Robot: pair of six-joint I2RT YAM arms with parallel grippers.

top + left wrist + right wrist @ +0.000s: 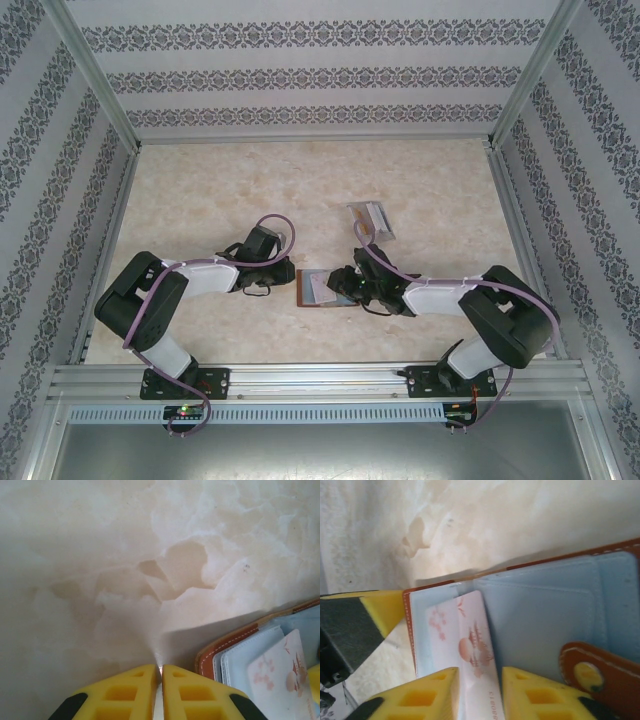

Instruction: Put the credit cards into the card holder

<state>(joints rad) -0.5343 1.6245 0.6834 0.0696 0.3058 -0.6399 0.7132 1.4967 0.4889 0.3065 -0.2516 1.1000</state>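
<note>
An open card holder [318,291] lies flat on the pale marbled table [220,190], just below the middle of the overhead frame, with the two arms reaching in from either side. Its reddish-brown leather shows as a thin border around light-blue inner pockets. A brown snap tab [592,672] folds over the lining at the lower right of the right wrist view.

A pale credit card [462,630] printed with pink-red blossoms lies on the left side of the holder in that view. It is tilted, its far end against the lining, and its near end runs down to the bottom edge of the frame.

The right claw [480,672] stands at the holder's right side in the overhead view. Its yellow fingers are parted, with the near end of the card filling the gap between them. They merely straddle the card and do not clamp it.

The left claw [160,667] is closed and carries nothing, its two yellow fingers pressed together. Its tip is down at the table, just beside the holder's brown edge. That edge fills the lower right of the left wrist view.

A grey slotted rack [372,218] sits apart, up and to the right of the holder in the overhead frame.
</note>
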